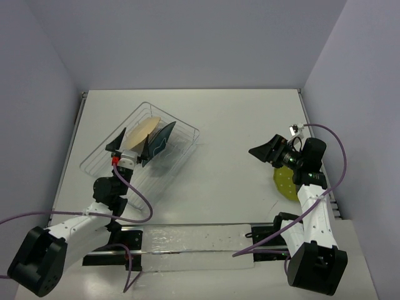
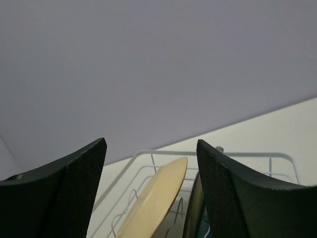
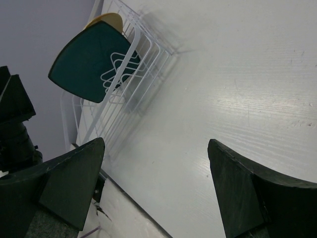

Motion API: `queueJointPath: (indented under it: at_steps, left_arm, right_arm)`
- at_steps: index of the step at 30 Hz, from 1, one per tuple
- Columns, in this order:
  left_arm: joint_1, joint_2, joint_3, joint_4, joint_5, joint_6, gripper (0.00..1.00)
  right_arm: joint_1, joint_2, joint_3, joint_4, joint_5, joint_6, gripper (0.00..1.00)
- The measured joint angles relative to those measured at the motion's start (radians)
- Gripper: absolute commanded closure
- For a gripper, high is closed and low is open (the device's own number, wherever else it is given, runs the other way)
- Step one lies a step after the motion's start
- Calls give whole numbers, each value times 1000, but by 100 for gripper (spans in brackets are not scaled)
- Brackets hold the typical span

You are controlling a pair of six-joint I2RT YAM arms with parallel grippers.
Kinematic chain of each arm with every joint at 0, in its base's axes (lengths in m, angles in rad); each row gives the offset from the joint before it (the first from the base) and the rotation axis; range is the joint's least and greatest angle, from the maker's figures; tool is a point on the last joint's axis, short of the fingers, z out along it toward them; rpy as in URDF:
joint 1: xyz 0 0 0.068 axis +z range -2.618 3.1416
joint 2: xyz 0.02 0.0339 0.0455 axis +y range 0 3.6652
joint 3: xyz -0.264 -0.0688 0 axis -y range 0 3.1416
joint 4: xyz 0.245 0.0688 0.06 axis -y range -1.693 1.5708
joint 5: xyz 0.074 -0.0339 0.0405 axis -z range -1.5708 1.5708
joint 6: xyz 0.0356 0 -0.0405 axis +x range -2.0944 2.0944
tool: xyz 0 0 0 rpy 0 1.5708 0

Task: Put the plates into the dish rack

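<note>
The dish rack (image 1: 178, 156) of pale wire stands at the table's left. The cream plate (image 1: 142, 130) and the dark teal plate (image 1: 162, 140) stand on edge in it, side by side. My left gripper (image 1: 130, 147) is open at the rack's near side. In the left wrist view the cream plate's rim (image 2: 158, 196) rises between the fingers of that gripper (image 2: 151, 148), and the teal plate (image 2: 194, 208) is by the right finger. My right gripper (image 1: 262, 152) is open and empty above the table. The yellow-green dotted plate (image 1: 284, 182) lies flat under its arm.
The right wrist view shows the rack (image 3: 143, 74) with the teal plate (image 3: 84, 62) far off across bare table. Purple cables (image 1: 140, 200) trail from both arms. A clear strip (image 1: 187, 240) runs along the near edge. Walls close in on the left, back and right.
</note>
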Motion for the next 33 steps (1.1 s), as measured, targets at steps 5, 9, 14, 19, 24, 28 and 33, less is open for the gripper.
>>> queueJointPath:
  at_steps: [5, 9, 14, 19, 24, 28, 33]
  left_arm:
    - [0, -113, 198, -294, 43, -14, 2]
    - [0, -94, 515, -586, 122, -45, 1]
    - [0, 28, 788, -830, 232, -77, 1]
    - [0, 252, 1035, -1109, 329, -109, 1]
    - [-11, 545, 1345, -1412, 335, -127, 1]
    - [-56, 703, 1462, -1604, 246, -123, 1]
    - [-134, 802, 1467, -1758, 103, -104, 1]
  right_arm:
    - [1, 0, 1, 0, 0, 0, 8]
    - [6, -4, 1, 0, 0, 0, 8]
    - [9, -6, 1, -7, 2, 0, 8]
    - [12, -6, 1, -32, 25, -1, 8]
    - [13, 3, 6, -76, 67, -8, 8]
    - [16, 6, 6, -95, 92, -13, 8]
    - [21, 7, 6, -117, 117, -24, 8]
